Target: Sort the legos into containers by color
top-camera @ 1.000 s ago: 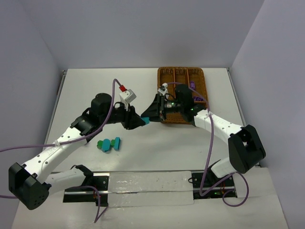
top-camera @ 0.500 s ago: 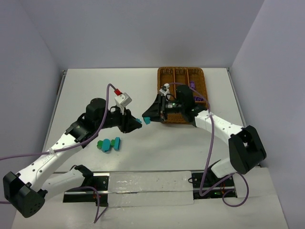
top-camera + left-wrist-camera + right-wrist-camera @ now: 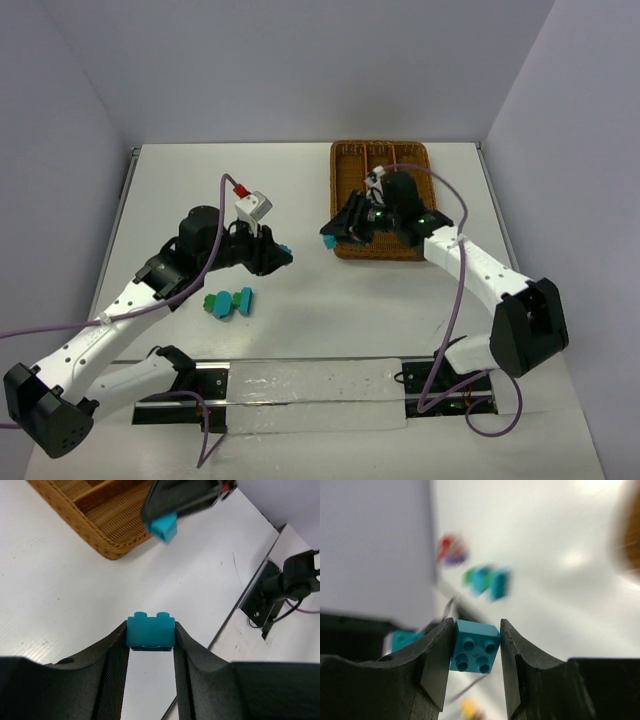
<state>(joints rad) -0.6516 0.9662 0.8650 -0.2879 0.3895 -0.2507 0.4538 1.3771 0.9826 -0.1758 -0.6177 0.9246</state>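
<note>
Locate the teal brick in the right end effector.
Top view, near centre: the teal studded plastic brick is pinched in the right end effector, off the near-left corner of the brown woven wicker tray.

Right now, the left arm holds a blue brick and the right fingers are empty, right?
No. The left fingers do hold a blue brick, but the right fingers aren't empty: the right wrist view shows another blue brick between them.
</note>
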